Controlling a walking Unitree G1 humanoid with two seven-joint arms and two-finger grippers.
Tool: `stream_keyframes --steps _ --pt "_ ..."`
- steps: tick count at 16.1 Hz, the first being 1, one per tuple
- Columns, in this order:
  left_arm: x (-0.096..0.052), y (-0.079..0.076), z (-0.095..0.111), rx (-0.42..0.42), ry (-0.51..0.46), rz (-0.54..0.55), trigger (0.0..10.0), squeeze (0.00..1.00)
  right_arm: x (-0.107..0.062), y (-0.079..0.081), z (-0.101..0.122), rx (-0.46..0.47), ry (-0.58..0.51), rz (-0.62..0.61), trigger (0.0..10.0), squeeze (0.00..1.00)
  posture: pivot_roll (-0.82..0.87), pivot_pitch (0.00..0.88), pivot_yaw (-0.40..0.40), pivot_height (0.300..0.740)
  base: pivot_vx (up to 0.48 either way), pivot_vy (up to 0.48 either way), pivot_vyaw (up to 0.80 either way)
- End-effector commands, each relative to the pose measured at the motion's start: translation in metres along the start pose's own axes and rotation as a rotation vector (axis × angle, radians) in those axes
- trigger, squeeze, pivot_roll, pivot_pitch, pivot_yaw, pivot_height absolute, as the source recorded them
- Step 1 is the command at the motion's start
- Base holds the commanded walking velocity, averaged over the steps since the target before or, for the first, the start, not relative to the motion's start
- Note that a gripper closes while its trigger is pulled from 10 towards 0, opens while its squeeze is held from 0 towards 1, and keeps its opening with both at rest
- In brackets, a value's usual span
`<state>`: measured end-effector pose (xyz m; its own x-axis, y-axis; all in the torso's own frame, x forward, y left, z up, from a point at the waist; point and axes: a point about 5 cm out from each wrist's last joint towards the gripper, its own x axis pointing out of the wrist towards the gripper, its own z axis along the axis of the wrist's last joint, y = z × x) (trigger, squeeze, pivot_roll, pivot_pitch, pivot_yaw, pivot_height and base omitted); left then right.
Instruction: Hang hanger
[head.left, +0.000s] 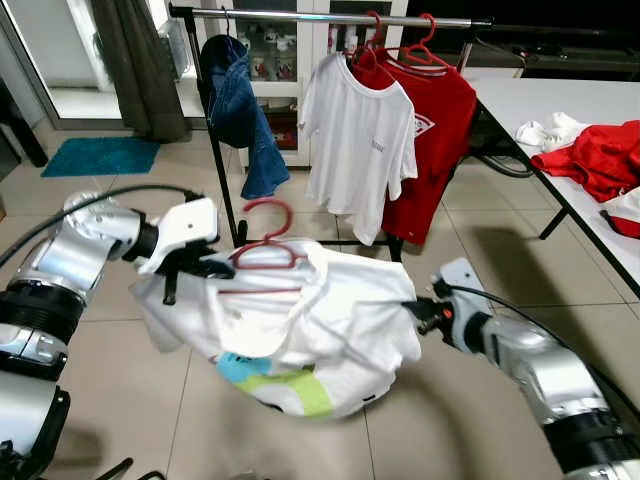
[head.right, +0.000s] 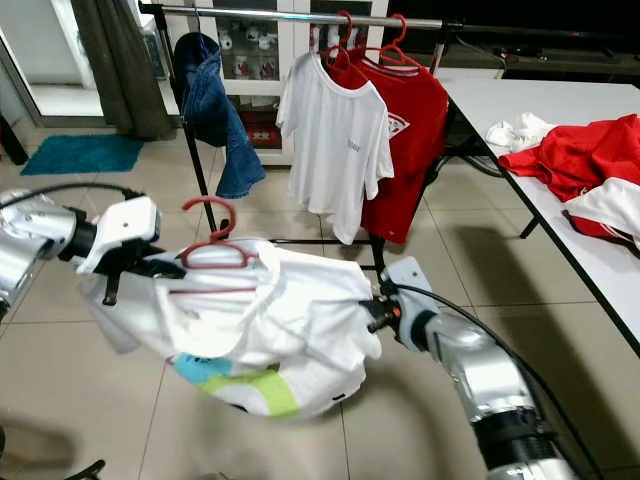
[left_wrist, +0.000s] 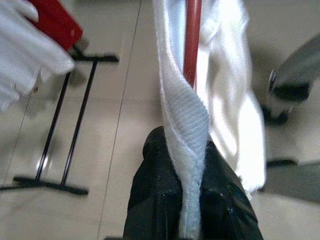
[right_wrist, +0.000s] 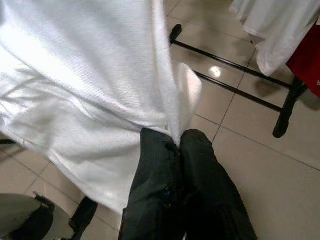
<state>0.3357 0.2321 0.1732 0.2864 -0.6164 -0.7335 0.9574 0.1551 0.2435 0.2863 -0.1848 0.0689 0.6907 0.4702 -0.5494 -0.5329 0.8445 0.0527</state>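
Head view: red hanger (head.left: 264, 243) inside white shirt (head.left: 320, 320)

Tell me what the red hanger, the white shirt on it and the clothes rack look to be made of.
Red hanger: likely plastic, going by its smooth, uniformly coloured tube.
White shirt: soft knit fabric, probably cotton or a blend; it drapes and creases, and its ribbed collar is pinched in the left claw.
Clothes rack: metal, judging by the shiny silver top bar and thin black-painted legs.

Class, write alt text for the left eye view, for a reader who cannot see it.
Two robot arms hold a white shirt on a red hanger above a tiled floor, left pincer at its collar, right pincer at its side. Behind, a rack holds jeans and two shirts.
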Motion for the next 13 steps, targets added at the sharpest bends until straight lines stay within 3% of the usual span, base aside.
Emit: stream_keyframes --steps 1,3,5,8,10,13 --pt "-0.010 0.003 -0.001 0.031 0.045 0.016 0.0 0.00 -0.010 -0.015 -0.003 0.033 -0.006 -0.041 0.0 0.00 -0.12 0.000 -0.022 0.740 0.000 0.000 0.00" --pt "-0.009 -0.003 0.002 0.027 0.009 -0.050 0.0 0.00 -0.011 -0.019 -0.003 0.036 -0.004 -0.050 0.0 0.00 -0.12 0.000 -0.020 0.740 0.000 0.000 0.00" --pt "-0.010 -0.011 -0.001 0.046 0.041 -0.149 0.0 0.00 -0.012 -0.024 -0.003 0.050 -0.006 -0.059 0.0 0.00 -0.12 0.000 -0.019 0.740 0.000 0.000 0.00" --pt "-0.012 -0.016 -0.003 0.045 0.077 -0.208 0.0 0.00 -0.012 -0.027 -0.005 0.067 0.000 -0.065 0.0 0.00 -0.11 0.000 -0.019 0.740 0.000 0.000 0.00" --pt "-0.011 -0.010 -0.011 0.073 0.169 -0.110 0.0 0.00 -0.012 -0.027 -0.005 0.090 -0.009 -0.051 0.0 0.00 -0.11 0.000 -0.017 0.740 0.000 0.000 0.00" --pt "-0.010 -0.015 -0.011 0.083 0.189 -0.161 0.0 0.00 -0.012 -0.028 -0.004 0.137 -0.033 -0.051 0.0 0.00 -0.11 0.000 -0.013 0.740 0.000 0.000 0.00"
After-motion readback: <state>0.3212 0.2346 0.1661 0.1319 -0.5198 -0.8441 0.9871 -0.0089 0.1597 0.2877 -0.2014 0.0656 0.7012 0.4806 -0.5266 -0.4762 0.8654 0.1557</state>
